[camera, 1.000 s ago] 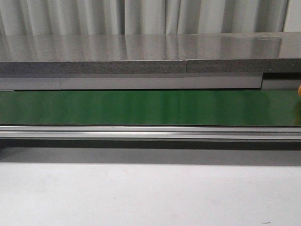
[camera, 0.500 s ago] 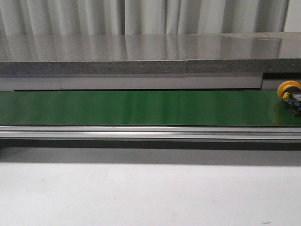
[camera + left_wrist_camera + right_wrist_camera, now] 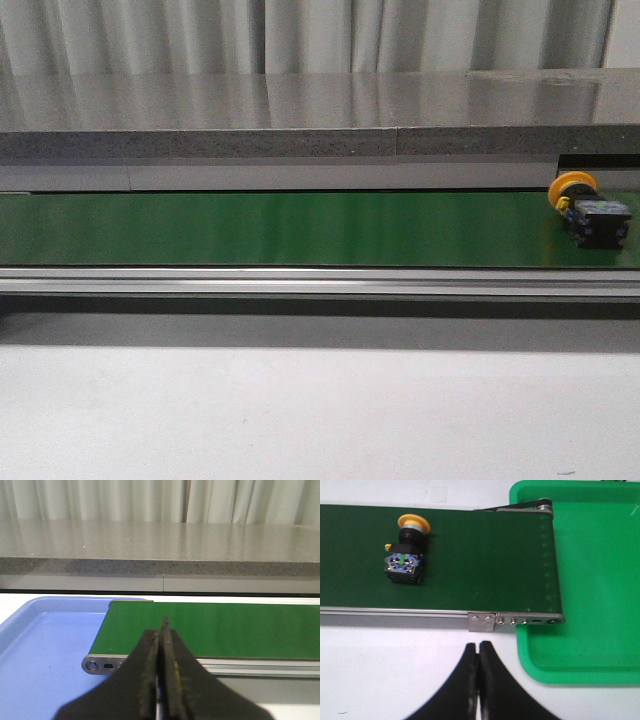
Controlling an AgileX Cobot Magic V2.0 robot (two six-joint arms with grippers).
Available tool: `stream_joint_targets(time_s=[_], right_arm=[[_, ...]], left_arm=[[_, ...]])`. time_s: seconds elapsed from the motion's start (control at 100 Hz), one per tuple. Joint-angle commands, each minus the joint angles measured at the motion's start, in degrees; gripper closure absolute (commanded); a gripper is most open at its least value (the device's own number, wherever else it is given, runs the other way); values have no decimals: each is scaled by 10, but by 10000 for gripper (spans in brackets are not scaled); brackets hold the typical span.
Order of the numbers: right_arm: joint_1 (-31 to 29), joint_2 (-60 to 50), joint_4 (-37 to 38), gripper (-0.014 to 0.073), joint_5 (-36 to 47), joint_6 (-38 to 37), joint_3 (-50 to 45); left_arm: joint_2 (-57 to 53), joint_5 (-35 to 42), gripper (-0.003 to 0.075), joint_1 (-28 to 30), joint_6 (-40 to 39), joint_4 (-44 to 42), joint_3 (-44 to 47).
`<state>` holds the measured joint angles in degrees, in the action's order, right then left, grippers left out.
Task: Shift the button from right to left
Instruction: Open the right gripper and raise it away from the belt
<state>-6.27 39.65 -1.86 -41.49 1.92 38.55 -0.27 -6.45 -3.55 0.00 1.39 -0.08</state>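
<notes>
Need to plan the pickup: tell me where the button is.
In the front view the button lies on its side at the green belt's far right end, near the green tray.

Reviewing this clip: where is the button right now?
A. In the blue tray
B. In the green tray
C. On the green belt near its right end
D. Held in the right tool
C. The button lies on its side on the green belt, near the right end, with neither tool touching it.

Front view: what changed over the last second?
The button came into frame at the right edge and rode leftward along the green belt; now fully visible, lying on its side. Nothing was taken hold of or let go. The belt frame, the grey counter behind, and the curtains are unchanged.
</notes>
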Motion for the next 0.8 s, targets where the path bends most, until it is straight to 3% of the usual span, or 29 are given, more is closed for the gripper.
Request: stream_joint_targets(time_s=[0.0,0.39,0.79], right_arm=[[2,-46,12,661,63,-8,-13],[2,-243,10,661,176,-8,-140],[2,-384,11,661,199,-8,-222]], left_arm=[[-18,43,741,0,0,3,25],[-18,43,741,0,0,3,25],[-18,43,741,0,0,3,25]])
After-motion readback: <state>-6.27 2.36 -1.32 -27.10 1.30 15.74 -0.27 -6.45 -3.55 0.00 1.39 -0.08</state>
